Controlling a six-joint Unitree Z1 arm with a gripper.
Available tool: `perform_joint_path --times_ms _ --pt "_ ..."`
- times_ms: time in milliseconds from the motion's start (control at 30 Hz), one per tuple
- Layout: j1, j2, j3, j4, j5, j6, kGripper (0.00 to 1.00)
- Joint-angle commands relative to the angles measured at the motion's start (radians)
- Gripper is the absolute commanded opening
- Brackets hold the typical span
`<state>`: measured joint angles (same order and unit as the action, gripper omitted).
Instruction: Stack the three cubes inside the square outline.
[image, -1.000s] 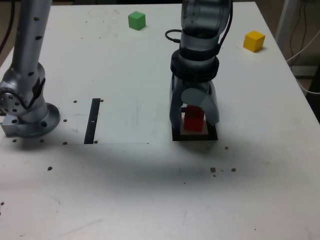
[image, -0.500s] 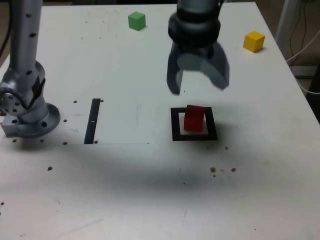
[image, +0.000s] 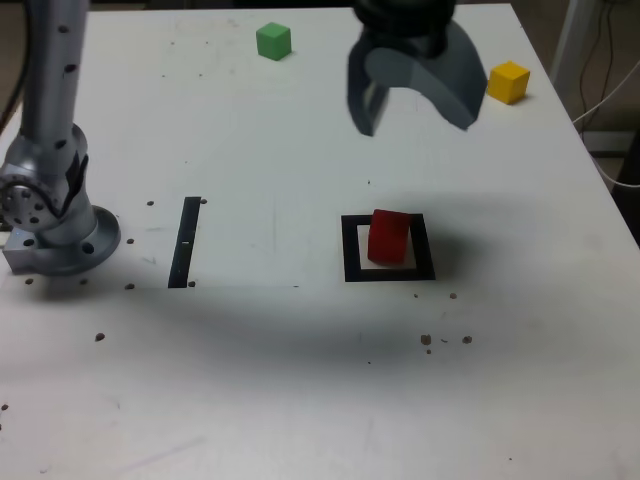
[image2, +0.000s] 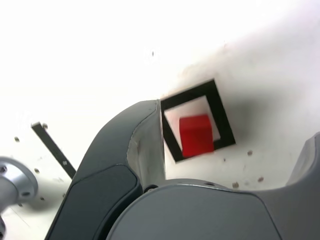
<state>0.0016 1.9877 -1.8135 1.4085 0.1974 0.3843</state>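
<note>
Right, red cube (image: 388, 237) sits in the square outline (image: 350, 250), gripper (image: 415, 95) released and empty above, so I'd approach the yellow cube (image: 508, 82) square-on, jaws straddling it.

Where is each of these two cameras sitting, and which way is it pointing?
Exterior view: off the arm, above the table's near edge, looking down across the table; it shows the arm's base and the open claw.
Wrist view: on the arm's wrist, looking down past the claw.
Both see the red cube inside the square outline.
</note>
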Motion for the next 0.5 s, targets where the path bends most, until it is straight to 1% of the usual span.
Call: perform_joint_path --times_ms 0,133,300,467 --pt "0.022 0.019 -0.040 0.015 0.009 0.036 0.99" --pt "0.070 0.053 -0.111 0.032 0.024 0.114 0.99" --pt "0.142 0.092 -0.176 0.041 0.034 0.183 0.99" --pt "0.201 0.151 -0.297 0.068 0.048 0.281 0.99"
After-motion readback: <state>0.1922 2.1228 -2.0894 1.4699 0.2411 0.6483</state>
